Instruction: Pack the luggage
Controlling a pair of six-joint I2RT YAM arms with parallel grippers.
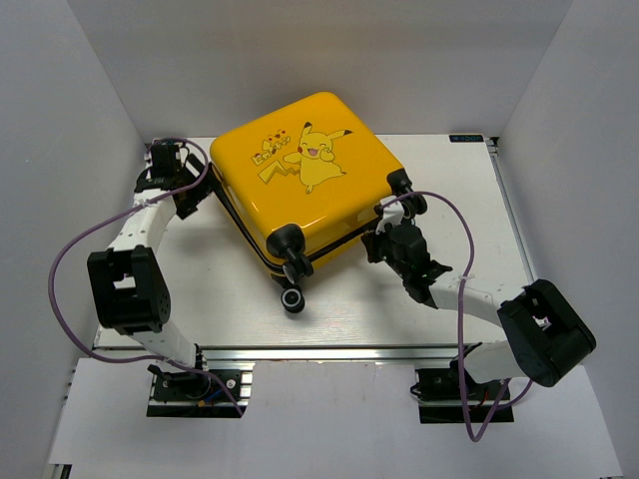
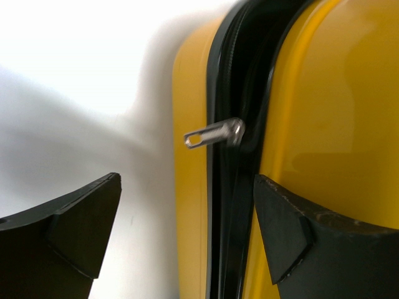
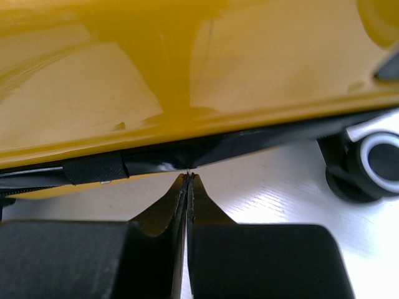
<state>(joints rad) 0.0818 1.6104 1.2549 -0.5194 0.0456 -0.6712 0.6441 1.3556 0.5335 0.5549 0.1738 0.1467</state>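
Luggage [image 1: 308, 175] lies flat on the white counter [image 1: 469, 230] toward its far side, closed, with the cartoon shell facing up. It sits between the two hands. The left hand [image 2: 187, 187] is at the suitcase's left corner, and the right hand [image 3: 187, 177] is against its near-right edge, between the wheels [image 1: 293, 299].

The left arm is folded at the elbow near the counter's left edge, and its forearm reaches away and slightly to the right. Its fingers are spread wide and hold nothing. A silver zip pull [image 2: 212, 134] sticks out of the black seam just ahead of the gap between them. The right arm bends at a low elbow on the right, with its forearm running leftward. Its fingers are pressed together, their tips touching the dark zip band. Whether they nip anything there cannot be told.

The squarish case is turned diamond-wise, one corner toward the arm bases. Its wheeled side faces near-right, and the seam runs diagonally.
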